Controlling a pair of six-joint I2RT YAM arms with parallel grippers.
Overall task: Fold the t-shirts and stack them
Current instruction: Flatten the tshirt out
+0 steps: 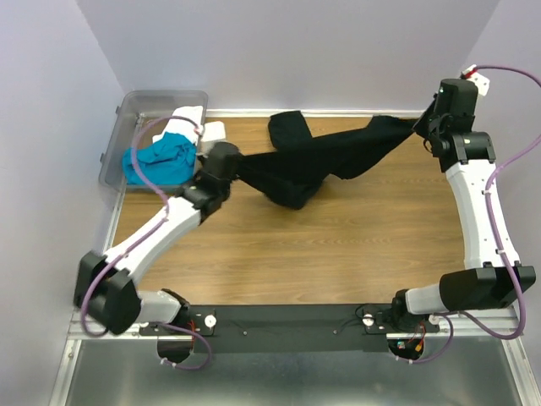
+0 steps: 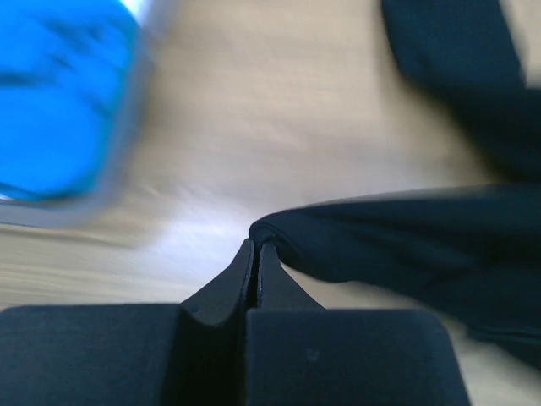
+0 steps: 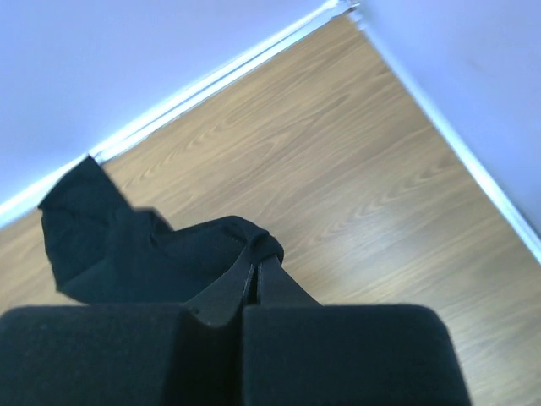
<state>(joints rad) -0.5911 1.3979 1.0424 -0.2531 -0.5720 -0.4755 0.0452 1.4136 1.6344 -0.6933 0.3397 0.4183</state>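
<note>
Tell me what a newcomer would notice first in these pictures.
The black t-shirt catches the eye first. It is strung across the far half of the table, one end pinched in the left gripper and the other in the right gripper near the far right corner. Next comes the clear bin at the far left corner, holding the turquoise t-shirt and the white t-shirt.

The large plain black cloth t-shirt [image 1: 317,156] is stretched in a long, twisted band across the far half of the wooden bench [image 1: 338,254]. The left claw [image 2: 255,251] pinches its left end and the right claw [image 3: 256,269] its right end. Its bunched middle sags onto the bench. The crumpled turquoise-blue t-shirt [image 1: 159,162] lies in the clear plastic bin [image 1: 127,110] at far left. The white t-shirt [image 1: 189,115] is bunched just behind it, over the bin's right rim.
</note>
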